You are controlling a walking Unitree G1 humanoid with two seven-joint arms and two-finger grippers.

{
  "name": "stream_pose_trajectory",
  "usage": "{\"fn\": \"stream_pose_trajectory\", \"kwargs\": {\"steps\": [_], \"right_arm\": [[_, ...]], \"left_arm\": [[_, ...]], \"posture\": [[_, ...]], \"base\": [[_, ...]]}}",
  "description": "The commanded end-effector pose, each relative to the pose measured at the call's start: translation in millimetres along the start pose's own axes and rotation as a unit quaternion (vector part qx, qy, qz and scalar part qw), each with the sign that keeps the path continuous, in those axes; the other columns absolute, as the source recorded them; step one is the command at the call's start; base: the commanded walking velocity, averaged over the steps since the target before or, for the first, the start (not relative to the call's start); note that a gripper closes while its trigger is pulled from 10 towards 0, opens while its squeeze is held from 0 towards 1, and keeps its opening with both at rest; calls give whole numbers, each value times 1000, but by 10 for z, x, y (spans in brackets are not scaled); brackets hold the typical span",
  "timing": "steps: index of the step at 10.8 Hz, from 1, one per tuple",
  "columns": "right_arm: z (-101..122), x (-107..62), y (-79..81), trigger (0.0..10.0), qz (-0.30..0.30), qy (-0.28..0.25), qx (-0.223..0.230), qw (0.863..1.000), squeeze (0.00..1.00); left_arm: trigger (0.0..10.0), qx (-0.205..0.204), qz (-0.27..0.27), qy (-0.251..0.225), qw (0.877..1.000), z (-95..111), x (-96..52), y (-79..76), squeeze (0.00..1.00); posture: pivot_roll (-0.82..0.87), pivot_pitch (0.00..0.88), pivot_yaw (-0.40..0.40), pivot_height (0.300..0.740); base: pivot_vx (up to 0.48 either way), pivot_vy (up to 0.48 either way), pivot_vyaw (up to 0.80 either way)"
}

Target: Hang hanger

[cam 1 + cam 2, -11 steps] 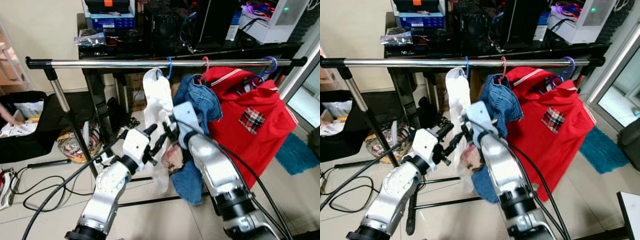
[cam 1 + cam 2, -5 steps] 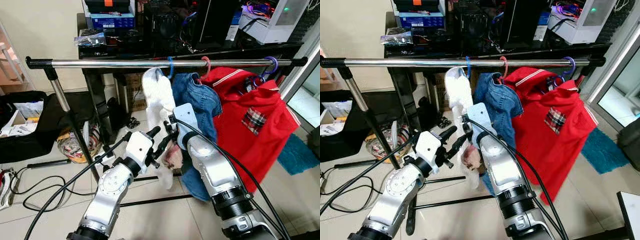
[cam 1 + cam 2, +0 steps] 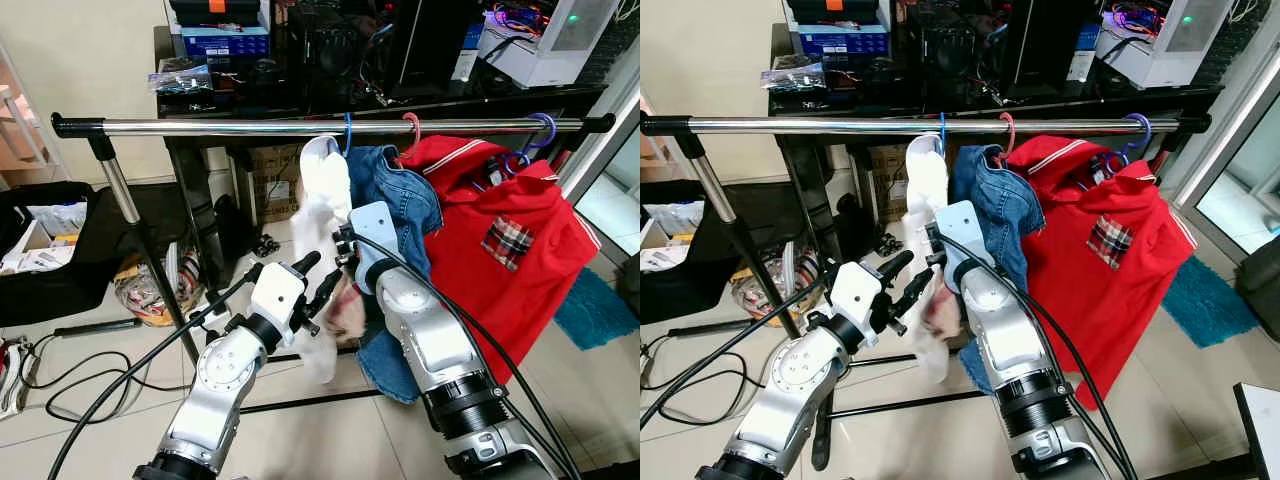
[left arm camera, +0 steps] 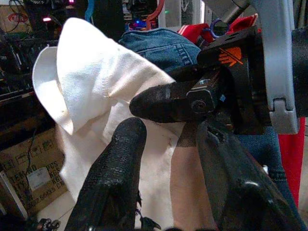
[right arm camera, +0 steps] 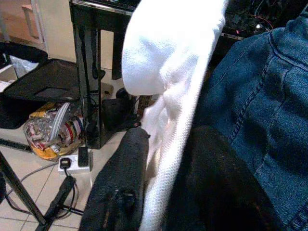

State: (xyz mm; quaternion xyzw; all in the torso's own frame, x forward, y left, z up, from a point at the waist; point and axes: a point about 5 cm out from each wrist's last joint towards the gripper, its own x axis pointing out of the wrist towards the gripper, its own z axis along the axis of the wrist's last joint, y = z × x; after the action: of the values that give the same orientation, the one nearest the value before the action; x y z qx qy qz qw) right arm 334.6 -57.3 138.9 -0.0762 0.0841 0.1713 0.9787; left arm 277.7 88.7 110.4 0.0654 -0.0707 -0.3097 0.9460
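A white garment [image 3: 325, 205] hangs from a blue hanger hook [image 3: 347, 130] on the chrome rail [image 3: 200, 127], pressed against a denim jacket [image 3: 405, 195] on a pink hook. A red shirt [image 3: 500, 230] hangs further right on a purple hook. My right gripper [image 3: 338, 246] reaches in beside the denim and is shut on the white garment's edge; in the right wrist view the cloth [image 5: 168, 120] runs between the two black fingers [image 5: 118, 192]. My left gripper [image 3: 316, 277] stands open just left of the garment's lower part, with the white cloth [image 4: 91, 96] beyond its fingers [image 4: 115, 178].
The rack's slanted leg [image 3: 130, 215] and its floor bar stand at the left. A black table [image 3: 300, 95] loaded with boxes and electronics is right behind the rail. A black bag [image 3: 55, 250], cables [image 3: 70, 375] and a teal mat [image 3: 592, 305] lie on the tiled floor.
The white garment and its blue hook have slid a little to the right along the rail, closer to the denim jacket. My right gripper moved with the cloth; the left barely moved.
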Motion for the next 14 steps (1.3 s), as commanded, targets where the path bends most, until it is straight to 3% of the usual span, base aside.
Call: {"fn": "stream_pose_trajectory", "kwargs": {"steps": [1,7,12,14], "right_arm": [[-25,2,-22,0,-2,-1,2,1000,0],[53,-37,-122,0,-20,-43,-33,998,0],[257,-149,-220,0,-44,-114,-40,992,0],[164,-216,-283,0,-45,-104,-45,993,0]], "left_arm": [[10000,5,-5,1,1000,-1,18,-17,0],[10000,3,-5,-3,1000,3,36,-45,0],[10000,1,-4,-6,1000,7,49,-59,0],[10000,2,-3,-5,1000,-2,37,-49,0]], "posture": [[149,42,-50,740],[136,42,-53,740],[127,51,-54,740],[130,54,-52,740]], "base": [[0,0,0],[0,0,0],[0,0,0],[0,0,0]]}}
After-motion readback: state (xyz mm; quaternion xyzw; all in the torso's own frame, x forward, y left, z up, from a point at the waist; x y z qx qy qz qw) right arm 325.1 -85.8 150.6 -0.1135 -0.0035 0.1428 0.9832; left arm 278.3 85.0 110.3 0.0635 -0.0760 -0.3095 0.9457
